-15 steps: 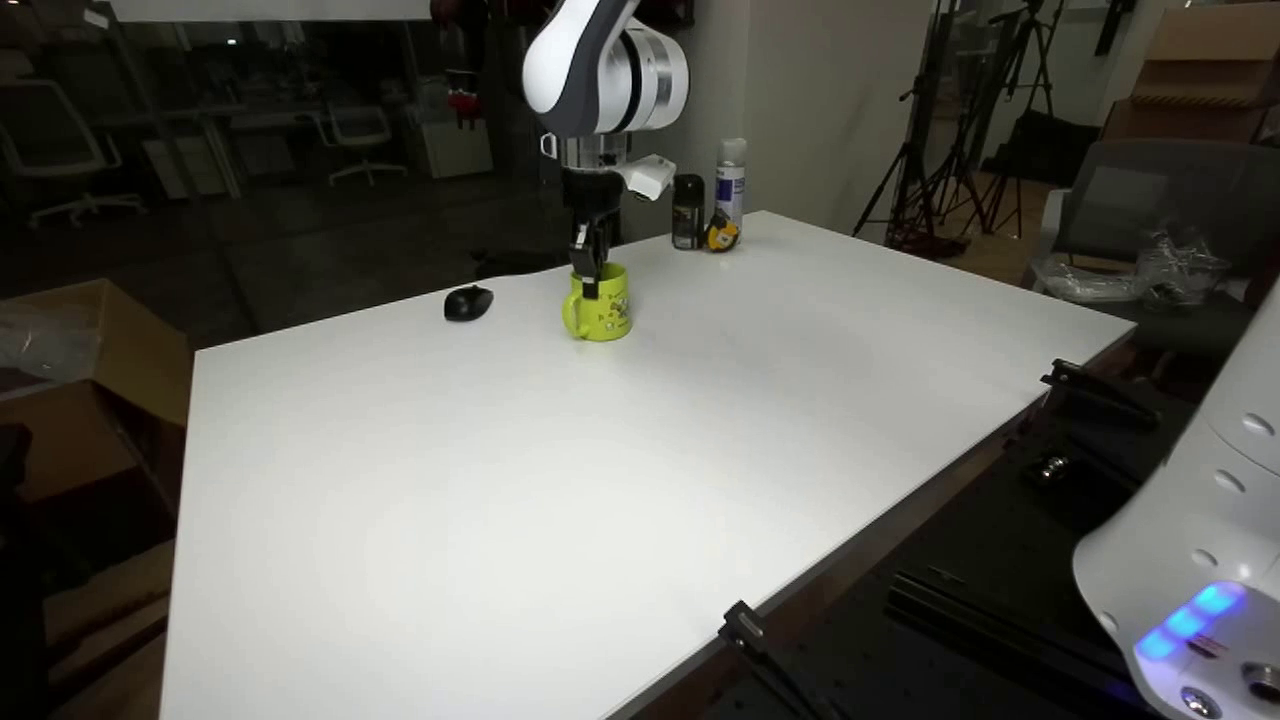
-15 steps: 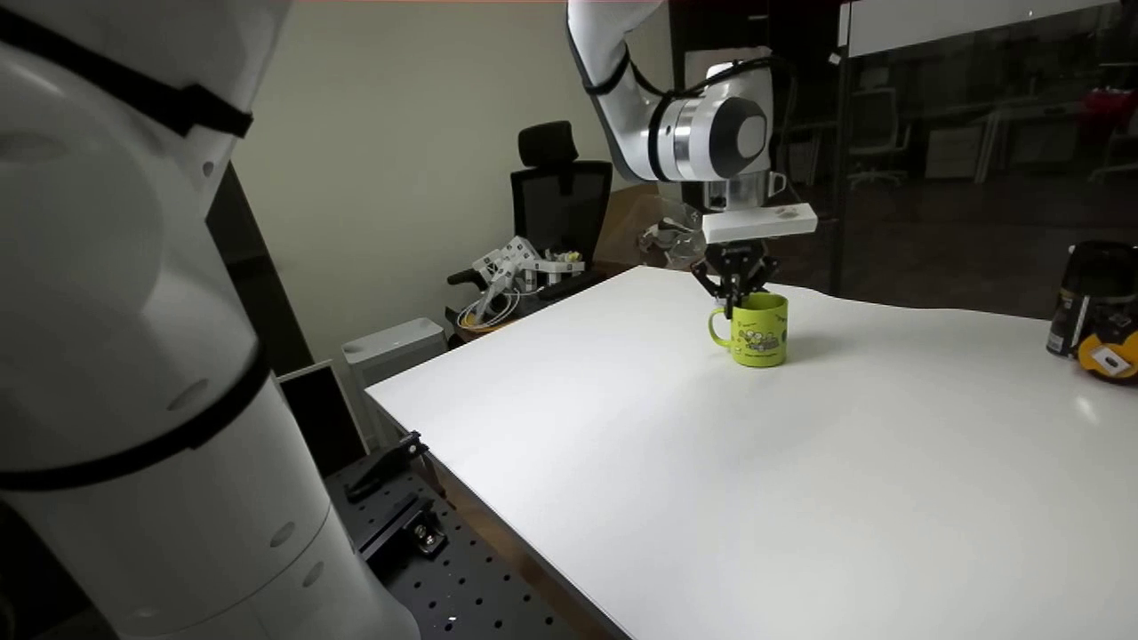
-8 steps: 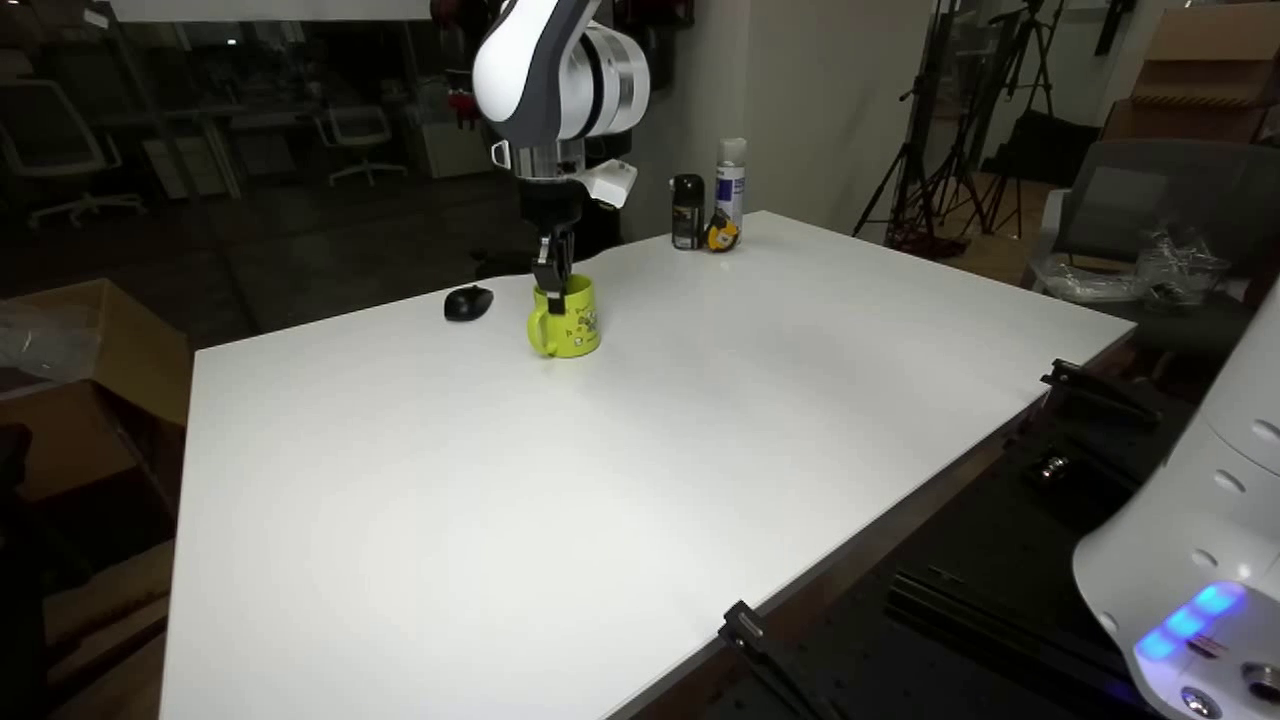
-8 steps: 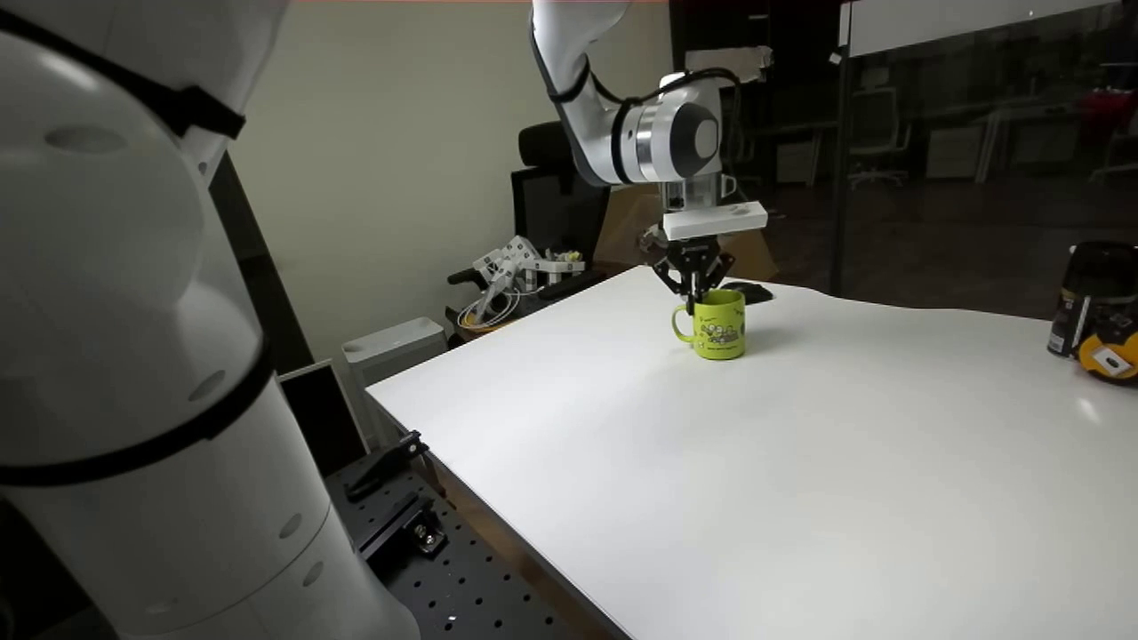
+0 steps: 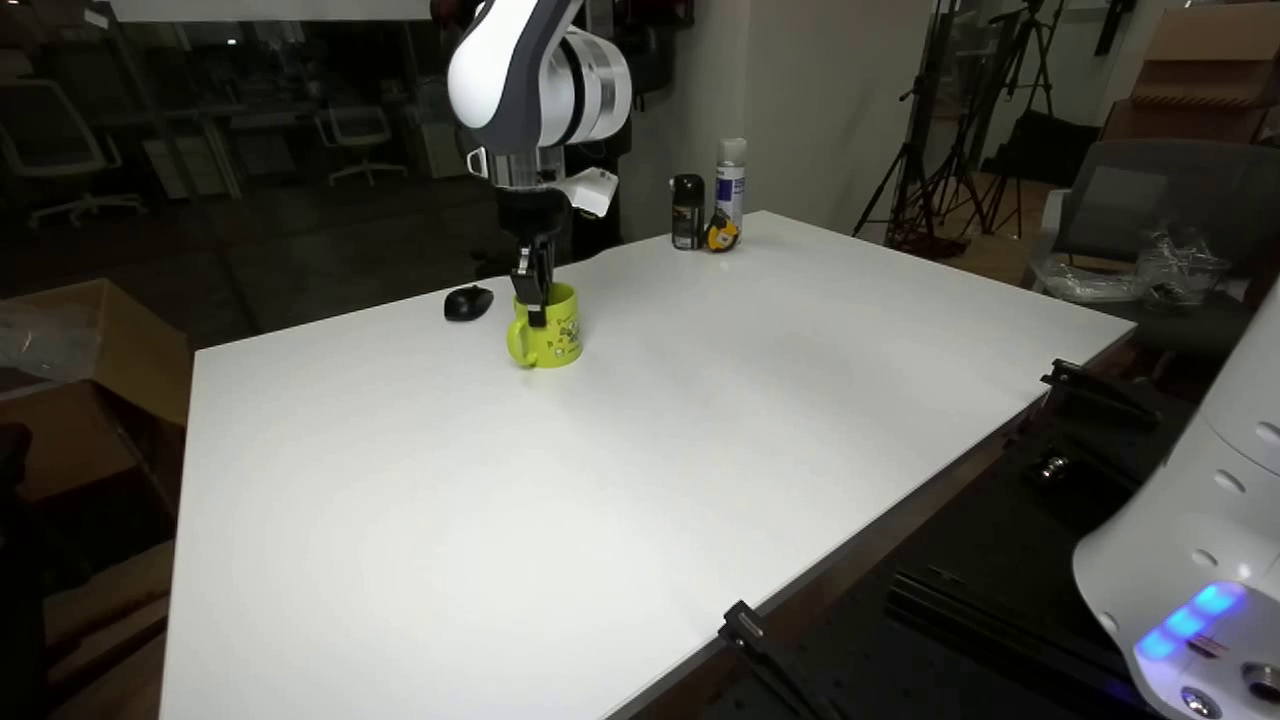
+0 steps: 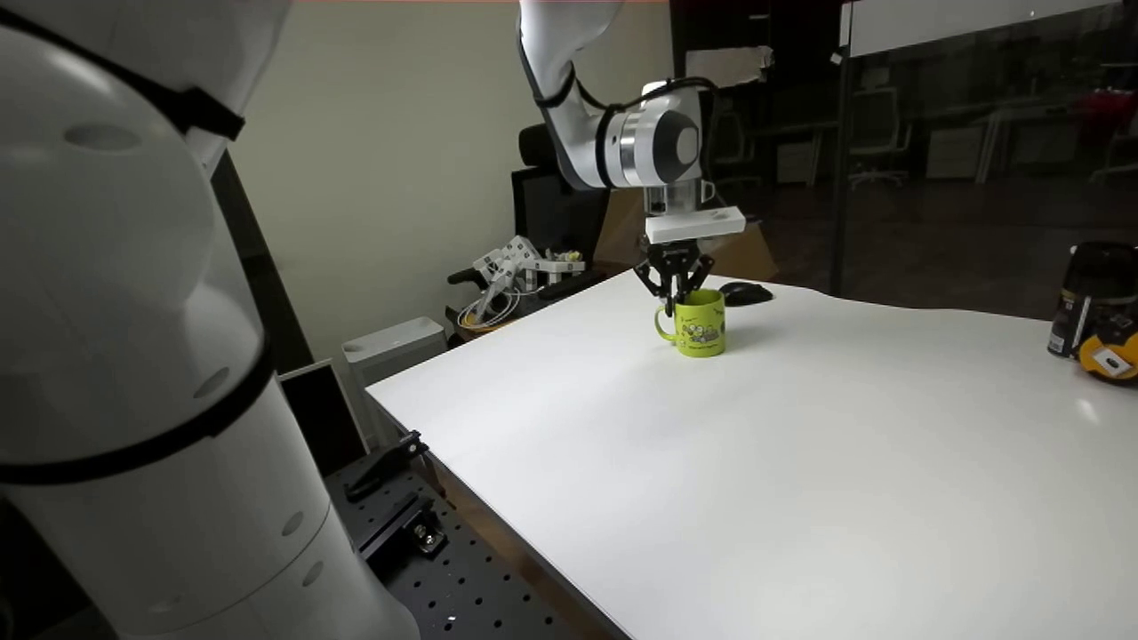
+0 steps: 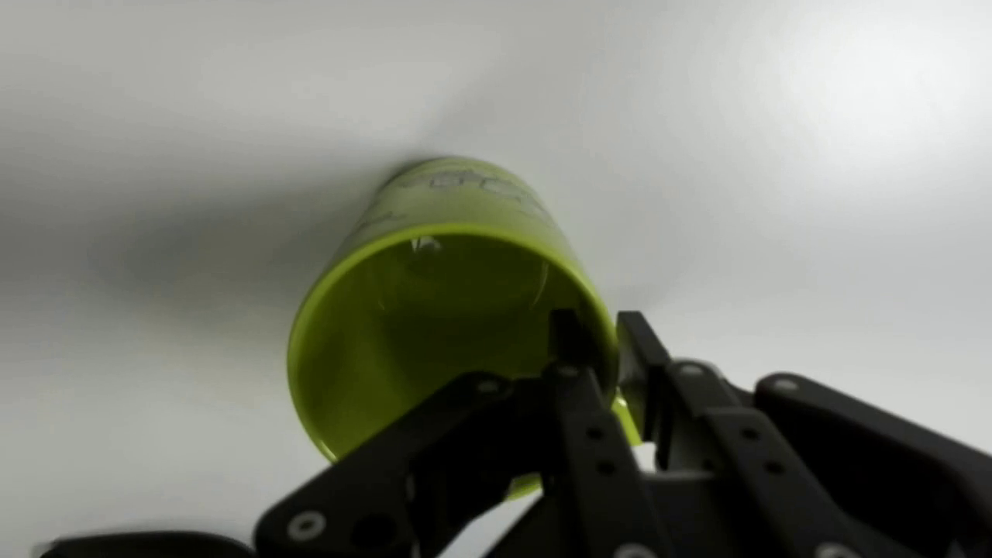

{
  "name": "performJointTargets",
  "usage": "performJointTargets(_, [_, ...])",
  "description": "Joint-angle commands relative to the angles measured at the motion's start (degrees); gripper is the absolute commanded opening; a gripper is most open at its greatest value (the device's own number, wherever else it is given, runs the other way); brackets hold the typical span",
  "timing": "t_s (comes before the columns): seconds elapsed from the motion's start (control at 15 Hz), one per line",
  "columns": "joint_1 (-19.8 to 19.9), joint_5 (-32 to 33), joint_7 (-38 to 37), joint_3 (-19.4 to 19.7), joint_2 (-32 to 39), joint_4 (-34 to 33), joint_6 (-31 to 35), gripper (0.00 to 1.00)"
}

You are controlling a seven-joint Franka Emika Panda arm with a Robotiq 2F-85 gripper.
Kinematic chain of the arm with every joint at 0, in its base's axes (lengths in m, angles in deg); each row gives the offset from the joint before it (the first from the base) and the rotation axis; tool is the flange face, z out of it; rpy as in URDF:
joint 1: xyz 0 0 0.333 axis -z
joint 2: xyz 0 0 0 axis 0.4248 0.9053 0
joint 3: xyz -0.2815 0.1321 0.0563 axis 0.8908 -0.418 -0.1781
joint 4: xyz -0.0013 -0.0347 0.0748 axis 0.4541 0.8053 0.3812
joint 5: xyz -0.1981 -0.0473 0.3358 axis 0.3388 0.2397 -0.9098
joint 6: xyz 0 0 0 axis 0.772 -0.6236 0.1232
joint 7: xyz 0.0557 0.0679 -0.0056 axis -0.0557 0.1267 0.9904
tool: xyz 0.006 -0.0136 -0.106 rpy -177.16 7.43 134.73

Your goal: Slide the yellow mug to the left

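I have the mug's rim between my opening jaws, the mouse [image 6: 747, 294] near it on the desk [image 6: 773, 471].

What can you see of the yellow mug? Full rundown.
The yellow mug is yellow-green, cylindrical and glossy-looking, maybe ceramic. It has dark line drawings and one loop handle. It stands upright on the white table, near the black mouse. The gripper's opening fingers are on either side of its rim wall, near the handle. Any contents: unclear.

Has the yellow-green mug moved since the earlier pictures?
Yes: the yellow-green mug has moved leftward in an exterior view, nearer the unmoved black computer mouse.
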Motion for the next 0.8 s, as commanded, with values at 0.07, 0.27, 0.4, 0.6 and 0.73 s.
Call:
performJointTargets(0.07, [-0.1,0.4,-1.2,-1.0,1.7,-0.2,-0.6,0.56])
performJointTargets(0.27, [-0.3,0.7,-1.7,-1.0,1.9,0.1,-0.3,0.76])
performJointTargets(0.4, [-0.6,1.1,-2.1,-0.7,1.7,0.4,-0.2,0.90])
performJointTargets(0.6, [-0.8,1.5,-2.4,-0.4,1.0,0.7,0.0,1.00])
performJointTargets(0.73, [-1.3,2.2,-3.1,0.1,-0.4,1.4,0.5,1.00])
